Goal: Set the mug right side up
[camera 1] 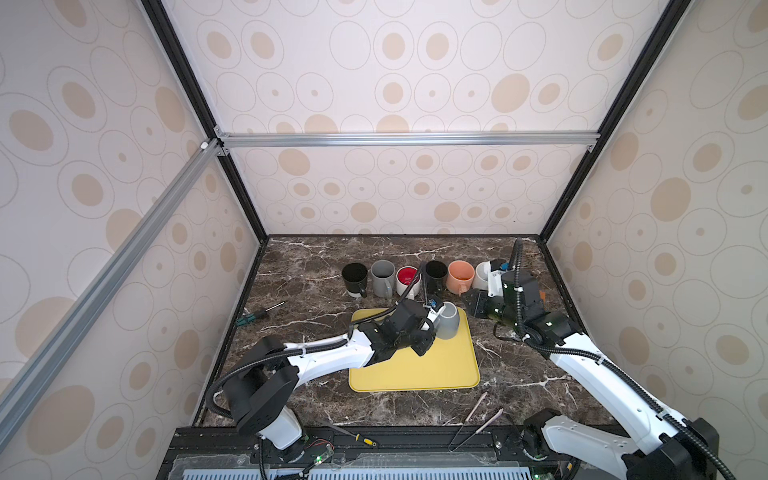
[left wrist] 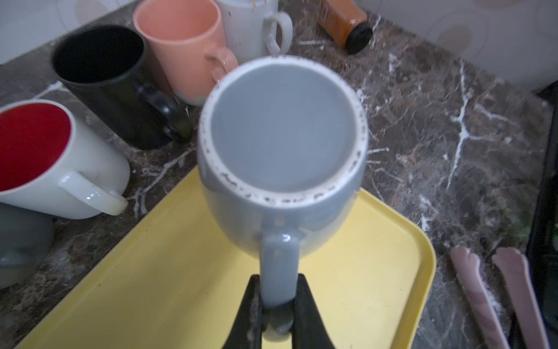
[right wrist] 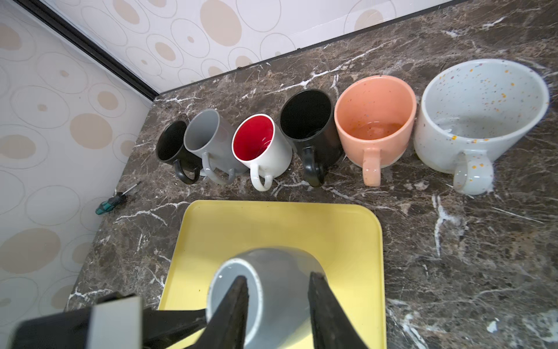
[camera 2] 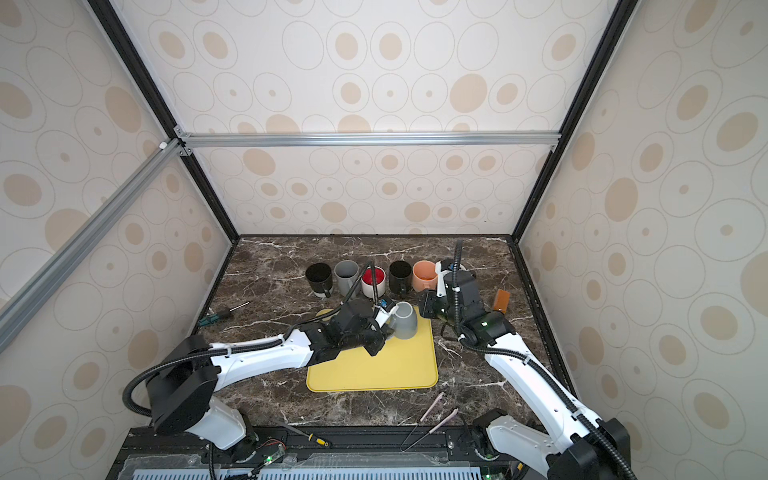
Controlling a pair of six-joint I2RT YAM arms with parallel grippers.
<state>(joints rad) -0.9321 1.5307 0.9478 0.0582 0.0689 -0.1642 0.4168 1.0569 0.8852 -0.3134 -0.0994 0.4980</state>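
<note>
Currently: left claw [left wrist: 277, 305] clamped on the grey mug [camera 1: 449, 326], base up over the yellow tray [camera 1: 415, 370]

The grey mug is over the far right corner of the yellow tray. It is tipped, with its unglazed foot ring facing up and toward the left arm and its mouth turned down to the tray. The rim does not touch the tray. In the left wrist view the two black fingers of the left claw press on either side of the handle [left wrist: 279, 266], near its outer bend. The right claw [right wrist: 277, 279] hangs just beside the mug on its right, with its jaws parted and nothing between them. In both top views it stands close to the mug's wall. Behind the tray, on the marbled table [camera 1: 316, 257], a row of six mugs [camera 1: 407, 279] stands upright with mouths open. A screwdriver [camera 1: 259, 312] lies on the table left of the tray.
</note>
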